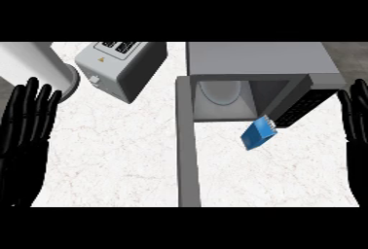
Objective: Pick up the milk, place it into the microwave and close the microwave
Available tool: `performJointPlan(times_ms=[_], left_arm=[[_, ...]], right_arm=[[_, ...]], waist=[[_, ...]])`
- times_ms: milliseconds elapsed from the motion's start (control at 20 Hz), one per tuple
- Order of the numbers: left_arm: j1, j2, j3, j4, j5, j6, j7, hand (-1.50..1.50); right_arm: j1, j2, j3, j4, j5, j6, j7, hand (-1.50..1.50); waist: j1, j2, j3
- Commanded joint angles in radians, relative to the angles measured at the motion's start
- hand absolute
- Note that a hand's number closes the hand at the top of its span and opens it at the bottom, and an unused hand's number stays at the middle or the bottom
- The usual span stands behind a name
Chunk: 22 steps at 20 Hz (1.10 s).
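The milk (257,133), a blue carton, is tilted just in front of the microwave's (259,58) open mouth, beside the control panel, and neither hand is on it. The door (187,146) is swung wide open. The left hand (25,131) rests at the left edge with straight fingers; the right hand (356,126) does likewise at the right edge.

We note the microwave (259,58), a grey box, standing open: its door (188,146) is swung fully out from the cavity's left side, and a pale round plate (219,92) shows inside. The milk (257,134), a small blue carton with a white top, lies tilted just outside the microwave's mouth, toward its right side, near the dark control panel (305,103) and well apart from the door.
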Motion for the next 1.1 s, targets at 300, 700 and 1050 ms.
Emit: performJointPlan(times_ms=[300,700,1050], left_arm=[[0.001,-0.079,0.053,0.065,0.190,0.014,0.080,-1.50],[0.236,-0.082,0.022,-0.044,0.258,-0.043,0.009,-1.50],[0.361,-0.083,0.038,0.072,0.262,-0.160,-0.219,-1.50]], right_arm=[[-0.011,-0.106,-0.009,0.002,-0.218,0.203,0.124,-1.50],[0.053,-0.135,-0.079,0.017,-0.294,0.283,0.154,-1.50],[0.127,-0.082,-0.092,0.128,-0.226,0.343,-0.014,-1.50]], waist=[[0.031,0.031,0.032],[0.037,0.028,0.033],[0.035,0.029,0.033]])
